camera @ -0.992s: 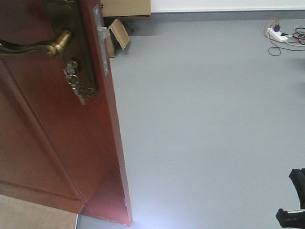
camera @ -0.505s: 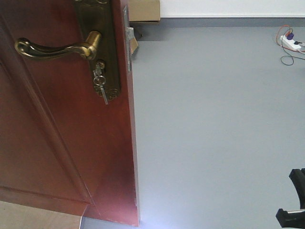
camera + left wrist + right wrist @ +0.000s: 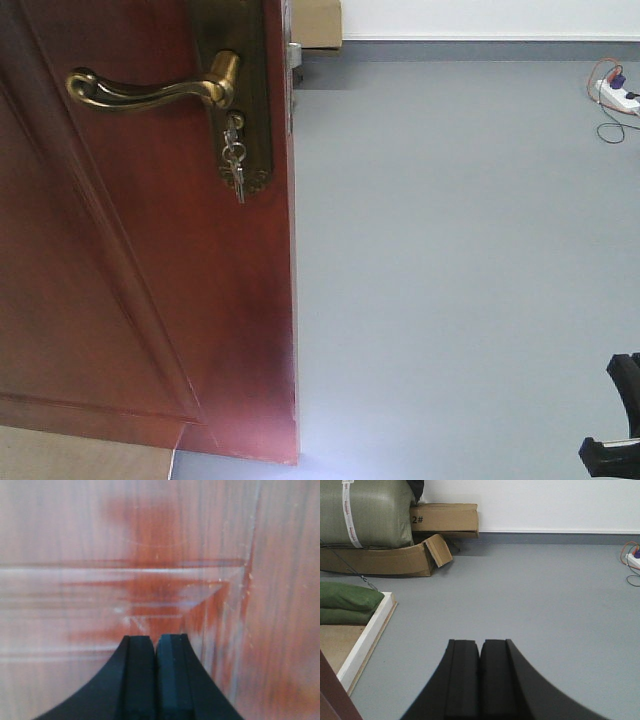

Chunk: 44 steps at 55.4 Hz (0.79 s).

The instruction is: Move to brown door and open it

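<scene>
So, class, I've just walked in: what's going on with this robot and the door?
A two-armed mobile robot is working on the brown door, which stands ajar with grey floor showing past its edge. Its brass lever handle is free, with keys hanging below. The left claw, shut and empty, points at the door panel up close. The right claw, also shut, faces the floor and cardboard boxes.

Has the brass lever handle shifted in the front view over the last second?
Yes. The brass lever handle has moved rightward in frame toward the power strip, more of it showing.
</scene>
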Available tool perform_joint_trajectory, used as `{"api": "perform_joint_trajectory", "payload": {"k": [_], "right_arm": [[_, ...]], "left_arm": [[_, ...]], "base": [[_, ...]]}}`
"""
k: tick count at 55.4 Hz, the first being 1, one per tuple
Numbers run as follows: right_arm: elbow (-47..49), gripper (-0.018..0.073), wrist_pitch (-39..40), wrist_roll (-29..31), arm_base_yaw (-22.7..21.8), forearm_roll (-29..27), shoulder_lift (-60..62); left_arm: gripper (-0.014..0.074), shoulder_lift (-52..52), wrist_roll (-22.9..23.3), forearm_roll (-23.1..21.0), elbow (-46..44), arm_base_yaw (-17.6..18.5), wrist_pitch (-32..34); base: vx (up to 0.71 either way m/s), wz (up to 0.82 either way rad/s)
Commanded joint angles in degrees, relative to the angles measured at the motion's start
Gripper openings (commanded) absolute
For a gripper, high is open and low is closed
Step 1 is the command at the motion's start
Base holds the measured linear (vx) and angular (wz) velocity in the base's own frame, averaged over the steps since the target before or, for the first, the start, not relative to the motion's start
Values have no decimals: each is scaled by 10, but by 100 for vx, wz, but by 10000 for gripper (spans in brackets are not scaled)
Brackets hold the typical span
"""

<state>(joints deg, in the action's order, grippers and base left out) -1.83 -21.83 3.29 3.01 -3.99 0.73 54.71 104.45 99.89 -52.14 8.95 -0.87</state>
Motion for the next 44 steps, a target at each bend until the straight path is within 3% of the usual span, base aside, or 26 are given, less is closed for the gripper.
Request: {"api": "perform_joint_trajectory", "payload": {"k": [1, 36, 39, 44], "right_arm": [[-2, 0, 44, 4, 1, 2, 3], [-2, 0, 44, 4, 1, 2, 3], [-2, 0, 44, 4, 1, 2, 3], [-2, 0, 44, 4, 1, 2, 3]], "left_arm": [[-6, -7, 1, 33, -19, 1, -15], [-6, -8, -2, 33, -19, 1, -29], [-6, -8, -12, 14, -19, 1, -36], [-6, -8, -91, -62, -19, 1, -43]], "base": [[0, 0], [0, 0], [0, 0], [0, 0]]}}
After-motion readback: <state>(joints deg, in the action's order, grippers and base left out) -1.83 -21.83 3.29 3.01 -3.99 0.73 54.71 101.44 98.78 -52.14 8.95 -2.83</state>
